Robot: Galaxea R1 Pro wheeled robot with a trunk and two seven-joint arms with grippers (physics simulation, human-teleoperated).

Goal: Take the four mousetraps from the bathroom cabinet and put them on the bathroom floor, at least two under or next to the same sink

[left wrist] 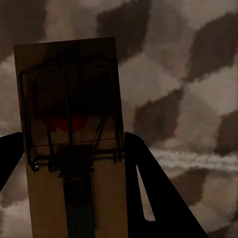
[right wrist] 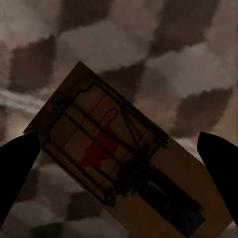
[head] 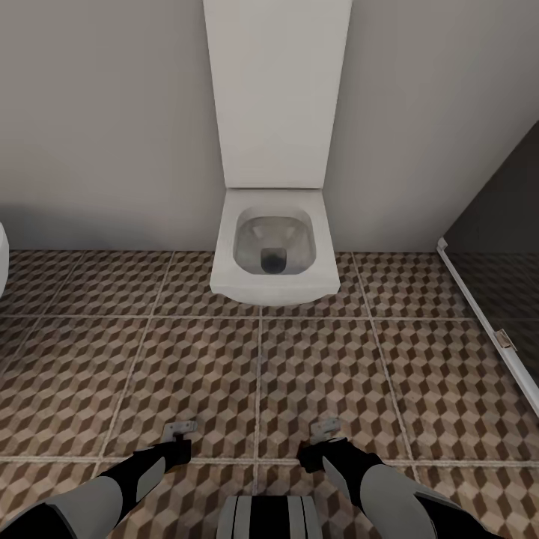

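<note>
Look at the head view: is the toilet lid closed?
No; the toilet lid stands raised against the wall, leaving the bowl open.

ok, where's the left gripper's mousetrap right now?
Head view: the mousetrap sticks out of the left gripper low over the floor, at the lower left, in front of the toilet.

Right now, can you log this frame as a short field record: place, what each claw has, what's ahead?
Place: bathroom, cube-pattern floor
Ahead: white toilet against the wall
Right side: dark glass panel
Left claw: shut on a mousetrap
Right claw: a mousetrap between its fingers; grip cannot be judged
Sink: not assessed
</note>
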